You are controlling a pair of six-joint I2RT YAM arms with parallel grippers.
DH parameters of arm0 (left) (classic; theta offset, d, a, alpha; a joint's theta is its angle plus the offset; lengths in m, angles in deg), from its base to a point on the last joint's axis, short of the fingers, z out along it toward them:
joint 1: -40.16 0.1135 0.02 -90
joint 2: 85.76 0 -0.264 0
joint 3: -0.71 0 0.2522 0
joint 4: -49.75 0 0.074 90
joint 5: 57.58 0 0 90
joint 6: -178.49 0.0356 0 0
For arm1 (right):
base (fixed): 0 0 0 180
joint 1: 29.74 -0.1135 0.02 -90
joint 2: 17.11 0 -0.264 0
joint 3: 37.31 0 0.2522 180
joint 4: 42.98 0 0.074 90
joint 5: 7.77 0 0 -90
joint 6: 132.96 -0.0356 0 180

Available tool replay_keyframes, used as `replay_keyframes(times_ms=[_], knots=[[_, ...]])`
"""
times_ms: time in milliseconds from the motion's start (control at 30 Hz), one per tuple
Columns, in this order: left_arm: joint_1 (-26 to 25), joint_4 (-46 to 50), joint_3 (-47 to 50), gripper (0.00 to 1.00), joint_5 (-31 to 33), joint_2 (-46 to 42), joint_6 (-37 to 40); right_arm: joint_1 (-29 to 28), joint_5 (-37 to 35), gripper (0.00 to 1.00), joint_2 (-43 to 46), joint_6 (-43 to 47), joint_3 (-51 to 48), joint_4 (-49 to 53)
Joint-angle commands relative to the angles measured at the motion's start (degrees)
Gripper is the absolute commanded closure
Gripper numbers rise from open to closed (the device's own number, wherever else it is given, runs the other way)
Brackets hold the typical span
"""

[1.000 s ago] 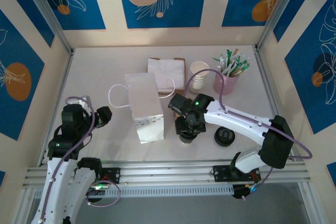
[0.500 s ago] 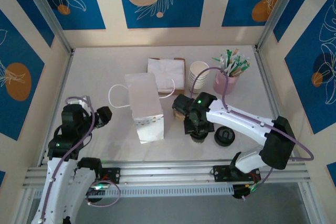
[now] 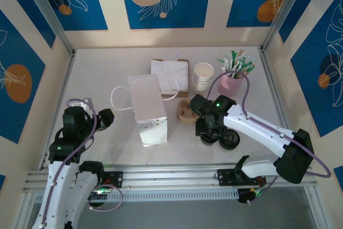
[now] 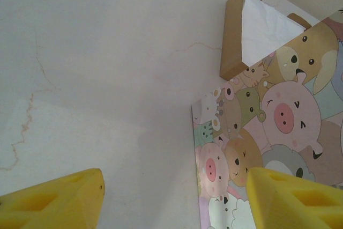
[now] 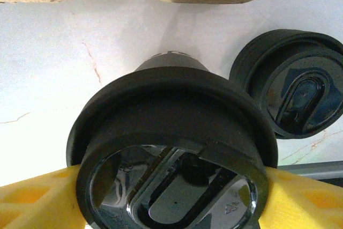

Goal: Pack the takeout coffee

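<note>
The white paper bag (image 3: pixel 147 110) stands upright on the table (image 3: pixel 107 68), handles loose at its left and right sides, and everything else is placed from it; the takeout coffee (image 5: pixel 171 116) stands upright on the table to the right of the bag, level with the bag's near end and well apart from it, its round black lid on; the right gripper (image 3: pixel 209 134) hangs straight over the cup with a yellow finger on each side of the lid, pads (image 5: pixel 37 199) right at the rim, though whether they press on it or stand just clear cannot be told; a loose black lid (image 3: pixel 229 140) lies flat just beyond the cup, on the side away from the bag; the brown pulp carrier (image 3: pixel 186 112) sits between the bag and the cup, a little farther back; behind the bag's far right corner rests a brown box of white napkins (image 3: pixel 170 73), and farther right of that a stack of white cups (image 3: pixel 203 76) and a pink cup of sticks (image 3: pixel 231 83); the left gripper (image 4: pixel 174 199) hovers left of the bag, above bare table, its jaws spread wide with nothing between them, the bag's cartoon-animal print showing in its wrist view.
</note>
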Motion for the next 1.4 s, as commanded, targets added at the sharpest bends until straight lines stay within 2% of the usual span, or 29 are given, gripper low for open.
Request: replay_keyframes(times_ms=[0, 167, 433, 700, 767, 800, 900, 933, 1100, 1133, 1167, 1200, 1233, 1267, 1333, 1367], knots=[[1.0, -0.7, 0.4, 0.3, -0.9, 0.3, 0.6, 0.3, 1.0, 0.22, 1.0, -1.3, -0.4, -0.1], [1.0, -0.8, 0.4, 0.3, -0.9, 0.3, 0.6, 0.4, 1.5, 0.19, 1.3, -1.6, -0.5, -0.7], [1.0, -0.7, 0.4, 0.3, -0.9, 0.3, 0.5, 0.9, 0.9, 0.18, 1.4, -2.1, 0.0, 0.3], [1.0, -0.8, 0.4, 0.3, -0.8, 0.3, 0.5, 1.3, -0.3, 0.34, 0.7, -2.2, 1.3, 2.3], [1.0, -0.7, 0.4, 0.3, -0.9, 0.3, 0.6, 1.4, -0.2, 0.34, 0.8, -2.4, 1.3, 2.1], [1.0, -0.8, 0.3, 0.3, -0.8, 0.4, 0.5, 1.6, -0.1, 0.34, 0.8, -2.5, 1.3, 2.1], [1.0, -0.8, 0.4, 0.3, -0.8, 0.4, 0.5, 2.2, 0.7, 0.19, 1.0, -2.5, 1.1, 1.9], [1.0, -0.7, 0.4, 0.3, -0.8, 0.4, 0.5, 2.4, 1.1, 0.17, 1.2, -2.4, 1.0, 1.7], [1.0, -0.8, 0.4, 0.3, -0.8, 0.4, 0.5, 3.2, 1.4, 0.17, 2.8, -2.9, 0.7, 1.1], [1.0, -0.7, 0.4, 0.3, -0.8, 0.4, 0.6, 3.4, 1.8, 0.19, 3.2, -2.8, 0.6, 0.8], [1.0, -0.8, 0.4, 0.3, -0.9, 0.5, 0.5, 3.7, 2.2, 0.27, 3.5, -2.7, 0.4, 0.5], [1.0, -0.8, 0.4, 0.3, -0.8, 0.4, 0.5, 4.0, 2.9, 0.45, 3.8, -2.2, 0.2, -0.1], [1.0, -0.8, 0.4, 0.3, -0.8, 0.4, 0.5, 4.3, 3.4, 0.5, 4.0, -2.0, 0.0, -0.2], [1.0, -0.8, 0.4, 0.3, -0.7, 0.4, 0.6, 4.5, 3.6, 0.49, 4.1, -2.0, 0.0, -0.2], [1.0, -0.8, 0.4, 0.3, -0.8, 0.4, 0.5, 4.9, 3.5, 0.34, 3.8, -2.2, 0.0, 0.5], [1.0, -0.8, 0.4, 0.3, -0.7, 0.4, 0.5, 5.1, 3.6, 0.31, 3.8, -2.0, -0.1, 0.7]])
